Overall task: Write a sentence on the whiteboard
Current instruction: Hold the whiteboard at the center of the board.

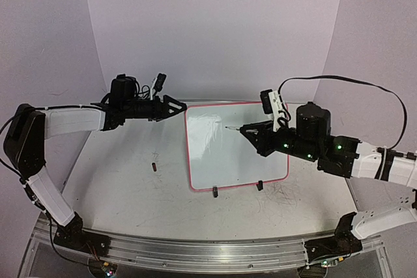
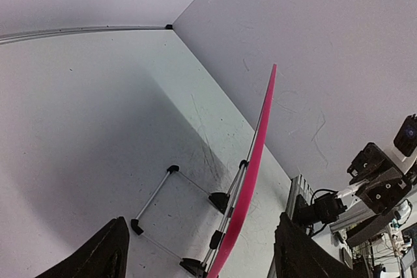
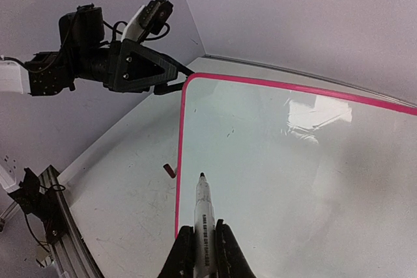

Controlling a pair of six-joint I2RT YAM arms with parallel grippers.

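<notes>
Closest in, at the bottom of the overhead view, one metal rail (image 1: 195,249) is seen with both arm bases bolted on it. Just past that, two black clip feet (image 1: 214,191) are counted under the near rim of the one whiteboard (image 1: 238,154). It is propped at a tilt mid-table on a wire stand (image 2: 156,193), face toward the arms. One small dark red cap-like bit (image 1: 154,166) is left lying on the table (image 1: 117,180), well off the board's left rim. One marker (image 3: 203,222) is clamped tight in the right gripper (image 1: 251,131). Its long axis is pointed leftward across the board, and its tip is parked over the upper-left part of the face, a little left of centre. Whether the tip is actually touching can't be told, tbh. So the writing surface is right under and ahead of the nib, and the right arm is clearly the nearer one for the stroke, which would likely be run along the board's long side. Further back, the left gripper (image 1: 171,105) is set at the board's far-left corner. Its fingers (image 2: 107,252) are spread wide, with the pink rim seen edge-on between them, and nothing is visibly pinched. No sentence is seen on the board yet; the face looks blank apart from glare and a tiny speck.
</notes>
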